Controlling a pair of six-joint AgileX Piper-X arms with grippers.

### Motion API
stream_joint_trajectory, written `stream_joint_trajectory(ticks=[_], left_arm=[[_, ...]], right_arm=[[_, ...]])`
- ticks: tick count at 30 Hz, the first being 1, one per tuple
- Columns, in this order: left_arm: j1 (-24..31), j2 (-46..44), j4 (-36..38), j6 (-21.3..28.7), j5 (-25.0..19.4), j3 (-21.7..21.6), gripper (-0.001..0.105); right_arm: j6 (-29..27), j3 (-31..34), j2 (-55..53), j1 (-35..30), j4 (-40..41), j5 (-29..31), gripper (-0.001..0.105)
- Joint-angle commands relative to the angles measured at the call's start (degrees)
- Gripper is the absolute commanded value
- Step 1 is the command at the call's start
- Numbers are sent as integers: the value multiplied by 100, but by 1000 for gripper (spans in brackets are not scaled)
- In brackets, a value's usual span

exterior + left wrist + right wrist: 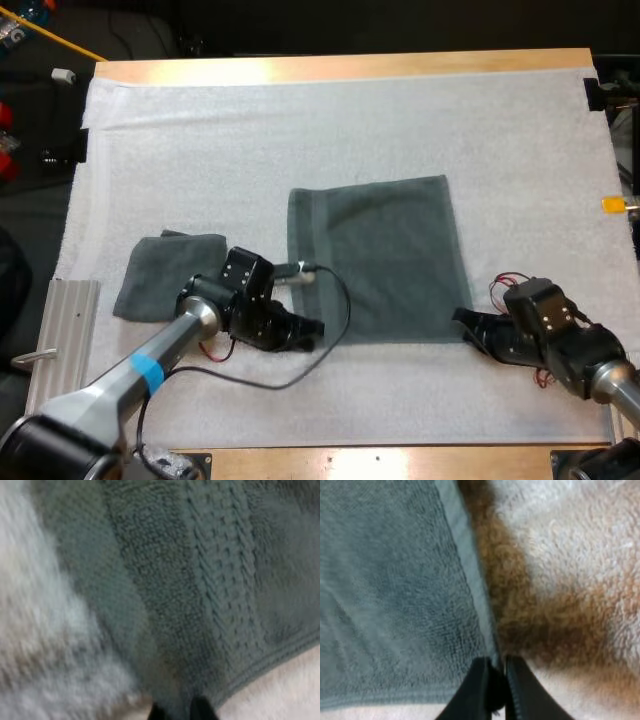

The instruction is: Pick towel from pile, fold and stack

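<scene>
My left hand (303,331) pinches the near left corner of the spread towel (385,260), and my right hand (468,322) pinches the near right. The towel looks soft, limp and light, so corners suit. The wrist views show hem between my fingers (472,692). The high view shows a folded towel (165,277) to its left.

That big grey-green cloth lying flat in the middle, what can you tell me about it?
The towel is dark grey-green terry cloth with a woven band and a stitched hem along its edge. It lies spread flat, roughly square, on the white mat, apart from the folded towel beside it. The left gripper pinches its near left corner and the right gripper its near right corner, each shut on the hem.
</scene>
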Motion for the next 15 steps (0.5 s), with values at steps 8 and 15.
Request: stream_joint_trajectory(ticks=[8, 15], left_arm=[[-636, -1265, 1032, 400, 73, -18, 0], [-834, -1646, 1187, 400, 44, -18, 0]], right_arm=[[-590, -521, -964, 387, 1765, 17, 0], [-92, -535, -1485, 1004, 2030, 79, 0]])
